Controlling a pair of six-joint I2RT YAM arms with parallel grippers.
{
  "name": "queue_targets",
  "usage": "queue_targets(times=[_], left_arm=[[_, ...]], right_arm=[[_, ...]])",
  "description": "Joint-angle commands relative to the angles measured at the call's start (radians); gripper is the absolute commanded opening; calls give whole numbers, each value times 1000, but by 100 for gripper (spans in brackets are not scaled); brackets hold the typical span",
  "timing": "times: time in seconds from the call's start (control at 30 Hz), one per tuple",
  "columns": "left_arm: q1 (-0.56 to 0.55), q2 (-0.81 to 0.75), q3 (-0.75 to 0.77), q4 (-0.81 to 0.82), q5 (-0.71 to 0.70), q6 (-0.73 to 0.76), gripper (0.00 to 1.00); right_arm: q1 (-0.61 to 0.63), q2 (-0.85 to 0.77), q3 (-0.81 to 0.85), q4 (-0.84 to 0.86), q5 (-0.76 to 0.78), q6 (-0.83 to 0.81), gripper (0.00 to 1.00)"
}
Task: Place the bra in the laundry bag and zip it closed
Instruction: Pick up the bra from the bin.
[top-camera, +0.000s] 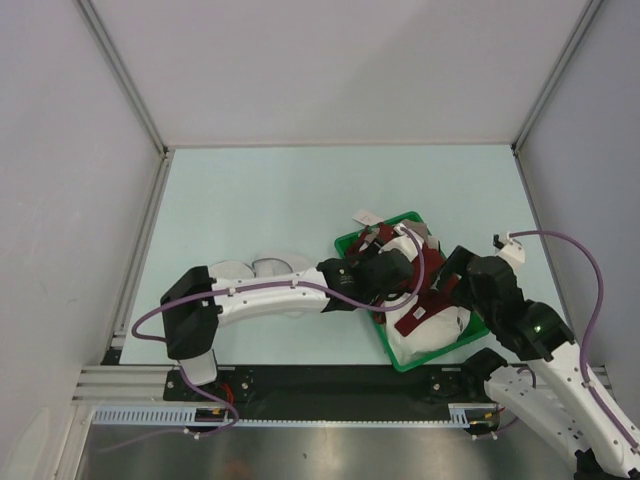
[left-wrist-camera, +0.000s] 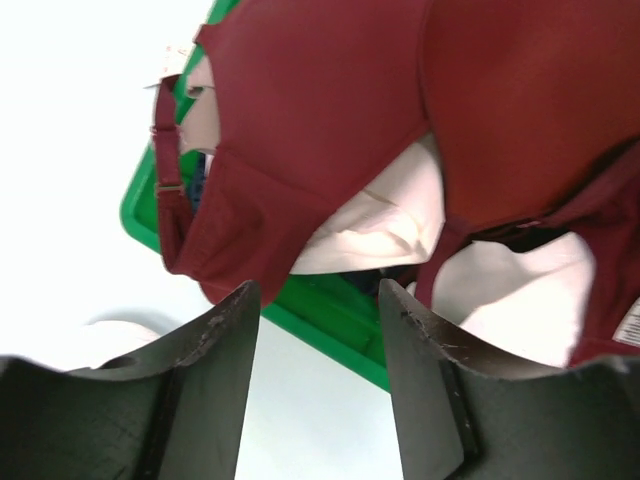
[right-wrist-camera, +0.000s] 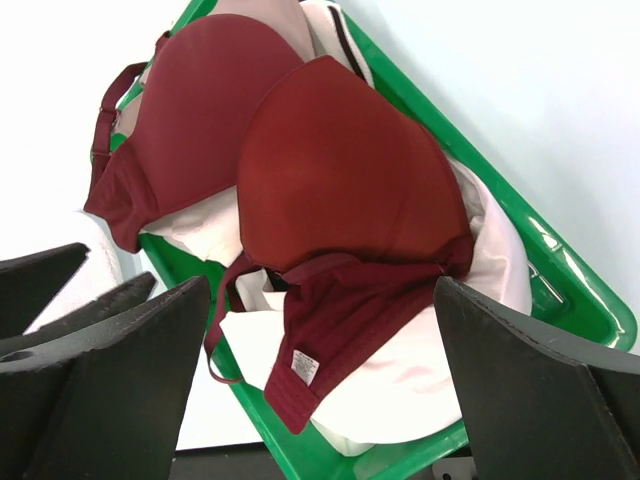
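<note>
The dark red bra (right-wrist-camera: 340, 170) lies cups-up on white garments in the green basket, its small white tag (right-wrist-camera: 303, 366) at the near band. In the top view the bra (top-camera: 412, 315) shows between the two arms. My left gripper (left-wrist-camera: 318, 290) is open at the basket's left rim, just below the left cup (left-wrist-camera: 300, 130), with nothing between its fingers. My right gripper (right-wrist-camera: 322, 285) is wide open above the bra's near band, not touching it. The white mesh laundry bag (top-camera: 250, 268) lies on the table to the left, partly hidden under the left arm.
The green basket (top-camera: 404, 364) stands at the table's near right, holding white garments (right-wrist-camera: 440, 390) under the bra. Both grippers, left (top-camera: 390, 268) and right (top-camera: 450, 278), crowd over it. The left gripper's dark fingers (right-wrist-camera: 60, 290) show at the left edge of the right wrist view.
</note>
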Motion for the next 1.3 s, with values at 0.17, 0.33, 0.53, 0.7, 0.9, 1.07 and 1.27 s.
queue_targets(times=[0.17,0.33,0.53,0.7,0.9,1.07,1.27], left_arm=[[38,-19,-63,147,-28,111,48],[63,-10,-74,190,31,141,46],[101,36,-58,210,80,152,43],[101,2,-114,254,141,138,49],[99,-2,-123,274,170,105,57],[99,43,-103,274,137,118,54],[107,93,-59,260,72,146,39]], right_arm=[[-18,24,10,-35,18,48,100],[-21,33,24,-58,21,74,100],[-28,56,49,-94,15,77,100],[-28,50,64,-104,12,83,100],[-29,64,56,-98,-16,93,100],[-29,52,63,-115,-22,93,100],[-29,41,72,-137,-11,90,100]])
